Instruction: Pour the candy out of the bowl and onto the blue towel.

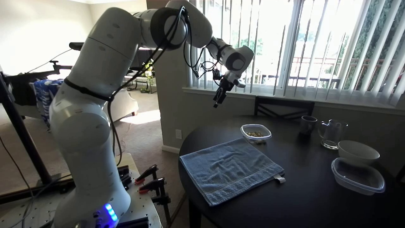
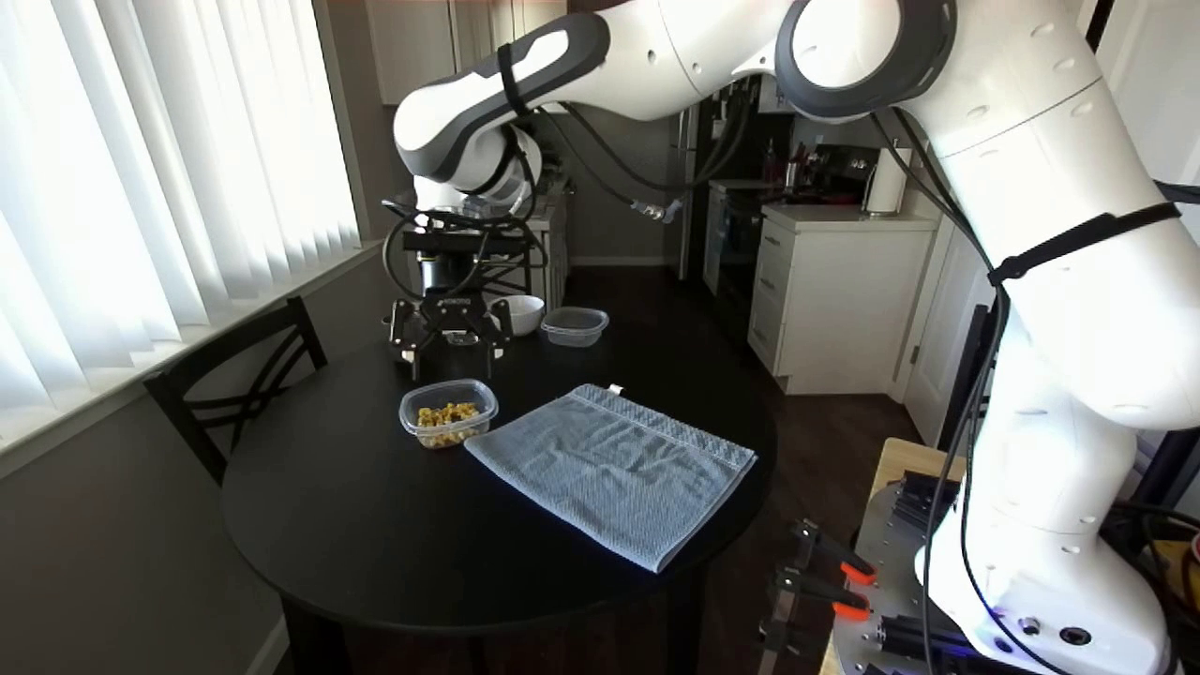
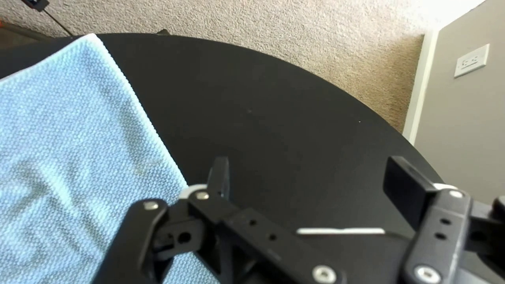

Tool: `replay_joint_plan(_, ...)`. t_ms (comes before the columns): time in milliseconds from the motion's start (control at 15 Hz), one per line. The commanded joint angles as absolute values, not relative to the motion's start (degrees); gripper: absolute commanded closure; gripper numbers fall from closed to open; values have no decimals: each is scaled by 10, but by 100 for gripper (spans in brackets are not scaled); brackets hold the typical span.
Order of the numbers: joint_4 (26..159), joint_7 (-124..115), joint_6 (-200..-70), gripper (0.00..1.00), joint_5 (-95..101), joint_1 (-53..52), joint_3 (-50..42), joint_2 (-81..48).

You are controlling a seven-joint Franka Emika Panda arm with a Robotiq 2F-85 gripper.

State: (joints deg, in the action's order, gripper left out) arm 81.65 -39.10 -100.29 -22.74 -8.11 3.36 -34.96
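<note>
Bowl (image 2: 459,391), clear-walled and with the candy (image 2: 448,414) in it, stands upright on the dark table (image 2: 356,534), just beside a corner of the blue towel (image 2: 614,478); whether the two touch, I can't tell. No candy shows on the towel, so I take the pour as not yet begun. My gripper (image 2: 454,366) hangs above the table, clear of the bowl, its fingers (image 3: 407,189) spread wide with nothing between them. I read this as the approach, ahead of any grasp. Next I should line up over the bowl, which I can't make out in the wrist view, go down with one finger inside the wall and one outside, and pinch the rim gently; then lift, move over the middle of the towel and tip. Farther out, a white bowl (image 1: 357,151) and a plastic tub (image 1: 357,174) look safely off that path.
</note>
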Motion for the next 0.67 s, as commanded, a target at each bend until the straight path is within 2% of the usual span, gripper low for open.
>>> replay_joint_plan(0, 690, -496, -988, 0, -262, -89, 36, -446)
replay_joint_plan(600, 440, -708, -1014, 0, -303, -37, 53, -652)
